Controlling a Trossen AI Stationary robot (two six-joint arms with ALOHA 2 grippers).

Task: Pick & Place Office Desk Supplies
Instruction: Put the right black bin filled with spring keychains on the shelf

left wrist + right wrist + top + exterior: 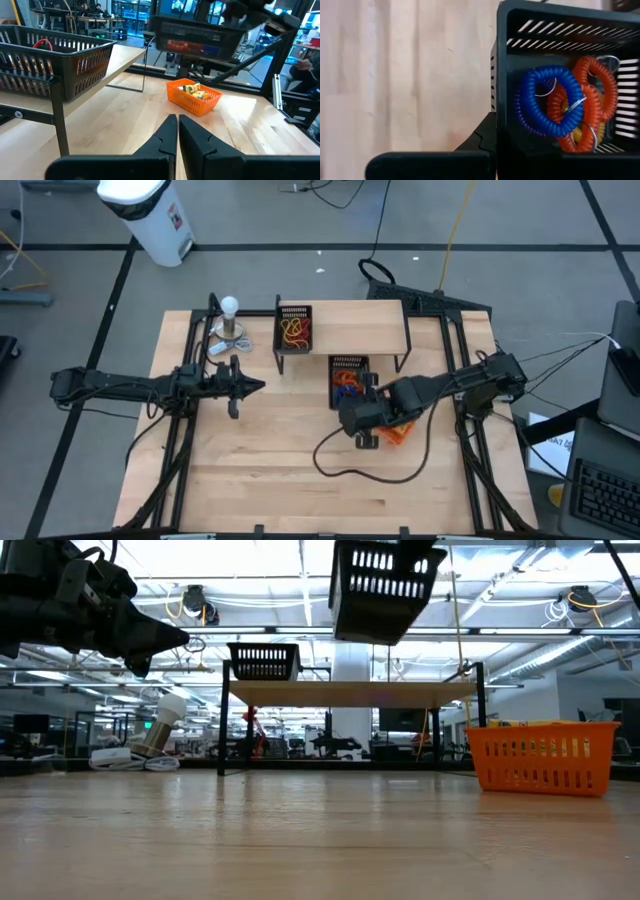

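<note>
Right hand [358,416] clamped on raised black tray [560,80] above orange tray [541,755]; tilt could spill coils [547,100]. Left hand [177,131] together.

No text, label, brand, number or sign is showing legibly in any view. The white bin [150,215] beyond the worktop [290,470] is carrying a small red mark on its side, but it is appearing too small to make out. The screens glowing in the room behind the orange basket [194,96] are showing only blurred shapes, with nothing readable on them.
</note>
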